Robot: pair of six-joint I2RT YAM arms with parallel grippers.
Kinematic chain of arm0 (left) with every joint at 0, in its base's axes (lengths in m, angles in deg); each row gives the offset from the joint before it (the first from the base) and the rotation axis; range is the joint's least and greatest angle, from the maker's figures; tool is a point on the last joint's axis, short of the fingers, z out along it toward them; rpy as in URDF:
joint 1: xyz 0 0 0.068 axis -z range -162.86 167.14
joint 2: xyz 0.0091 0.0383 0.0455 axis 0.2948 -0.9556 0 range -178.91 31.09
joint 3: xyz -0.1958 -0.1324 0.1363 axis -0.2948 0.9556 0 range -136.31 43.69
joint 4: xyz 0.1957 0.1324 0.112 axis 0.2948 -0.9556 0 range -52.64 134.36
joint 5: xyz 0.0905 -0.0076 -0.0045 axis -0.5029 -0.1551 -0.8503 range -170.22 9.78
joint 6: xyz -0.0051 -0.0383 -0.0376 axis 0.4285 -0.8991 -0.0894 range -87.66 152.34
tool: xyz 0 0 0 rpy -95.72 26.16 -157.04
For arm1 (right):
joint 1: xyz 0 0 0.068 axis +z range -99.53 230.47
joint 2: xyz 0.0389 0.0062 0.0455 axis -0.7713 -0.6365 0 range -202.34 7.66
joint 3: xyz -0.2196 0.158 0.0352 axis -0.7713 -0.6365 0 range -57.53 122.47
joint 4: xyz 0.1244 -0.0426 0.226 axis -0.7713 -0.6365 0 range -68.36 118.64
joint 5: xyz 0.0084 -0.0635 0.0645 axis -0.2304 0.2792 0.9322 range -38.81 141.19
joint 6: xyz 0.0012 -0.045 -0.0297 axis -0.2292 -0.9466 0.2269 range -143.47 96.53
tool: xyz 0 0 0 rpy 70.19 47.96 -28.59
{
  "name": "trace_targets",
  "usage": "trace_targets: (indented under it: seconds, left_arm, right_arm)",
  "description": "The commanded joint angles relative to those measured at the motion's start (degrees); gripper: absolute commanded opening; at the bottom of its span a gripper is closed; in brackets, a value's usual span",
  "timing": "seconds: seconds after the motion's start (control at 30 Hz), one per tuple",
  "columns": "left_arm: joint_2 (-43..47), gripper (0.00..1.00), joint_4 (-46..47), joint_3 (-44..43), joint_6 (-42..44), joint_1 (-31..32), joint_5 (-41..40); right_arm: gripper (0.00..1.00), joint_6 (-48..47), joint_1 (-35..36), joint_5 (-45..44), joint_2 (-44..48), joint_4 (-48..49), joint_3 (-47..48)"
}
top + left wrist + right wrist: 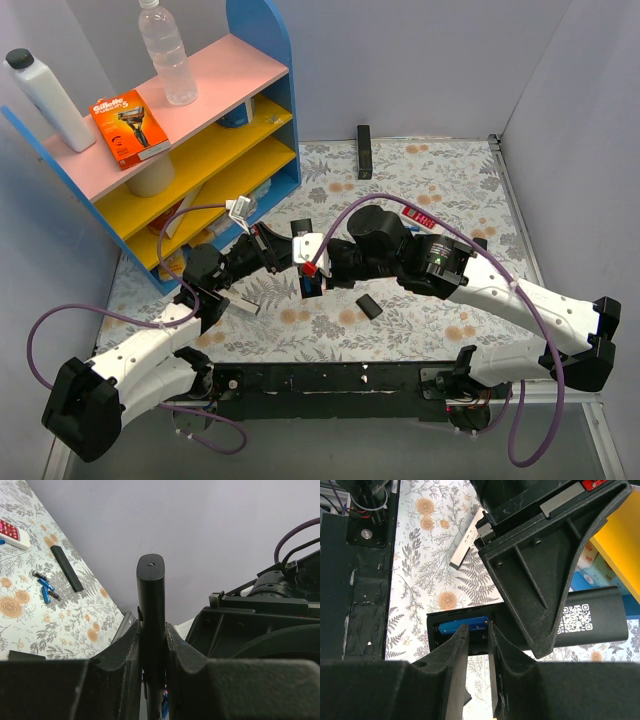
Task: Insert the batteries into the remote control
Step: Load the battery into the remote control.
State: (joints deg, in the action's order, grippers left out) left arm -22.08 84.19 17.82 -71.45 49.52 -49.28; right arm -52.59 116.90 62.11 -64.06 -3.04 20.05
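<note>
The left end effector (151, 635) is clamped tight on the slim black rectangular remote control (151, 590), holding it above the floral-patterned desk (440, 180), just right of the blue shelf unit with pink and yellow boards (262, 40). One small blue cylindrical battery (452, 626) lies in the remote's open compartment. The right end effector (477, 632), fingers almost together, has its tips at that cell; whether it pinches it I cannot tell. More blue batteries (45, 586) lie on the desk, farther right of the shelf.

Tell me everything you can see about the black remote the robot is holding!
The remote control is slim, black and plastic-looking, with a white QR code sticker on its plain back. Its battery cover is off, and one blue battery lies in the open compartment. The left fingers clamp its sides, holding it above the flowery table; the right fingers reach to the compartment.
</note>
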Motion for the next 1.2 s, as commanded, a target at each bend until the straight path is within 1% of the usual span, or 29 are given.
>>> trace_targets:
  seconds: [0.0,0.37,0.53,0.8,1.17]
  left_arm:
    - [0.1,0.00,1.1,-2.3,0.2,0.1,0.9]
    - [-0.1,0.00,1.1,-3.1,0.1,0.1,0.4]
    - [-0.2,0.00,1.6,-3.2,-0.5,0.1,0.3]
    - [0.1,0.00,3.2,-3.6,-1.9,0.1,-2.1]
    - [-0.1,0.00,5.3,-6.4,-2.3,0.1,-2.2]
  right_arm:
    - [0.29,-0.2,0.0,0.8,-0.2,0.7,3.1]
    - [0.24,-0.3,0.1,1.5,-1.0,-0.4,2.8]
    - [0.17,-0.1,0.0,1.8,-1.0,-0.9,2.0]
    - [0.13,1.2,0.1,3.1,-1.0,-1.7,-0.1]
    - [0.12,3.5,0.0,3.7,-0.6,0.8,-5.4]
